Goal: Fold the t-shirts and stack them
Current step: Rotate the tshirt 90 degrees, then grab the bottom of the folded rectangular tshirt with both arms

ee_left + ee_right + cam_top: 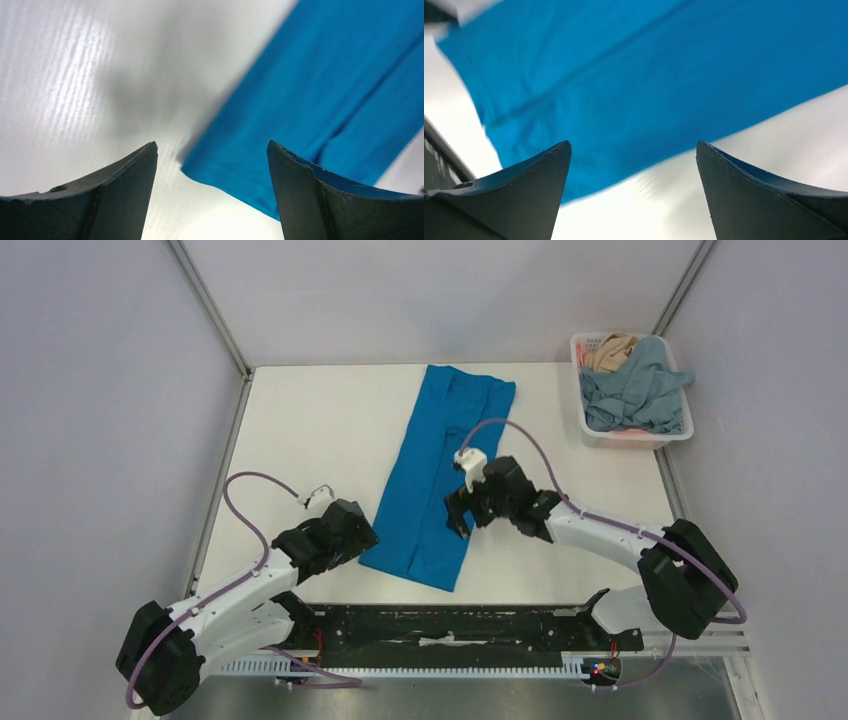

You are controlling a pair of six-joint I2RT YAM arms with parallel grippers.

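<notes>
Left pincer (212, 150), right pincer (634, 147) wide, empty; we judge blue t-shirt (425, 470) part-folded; grey-blue t-shirt (640, 390), tan t-shirt (610, 352) wait in basket (640, 442).

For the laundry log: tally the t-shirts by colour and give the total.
Vivid blue t-shirt: 1
Grey-blue t-shirt: 1
Tan t-shirt: 1
Total: 3
</notes>
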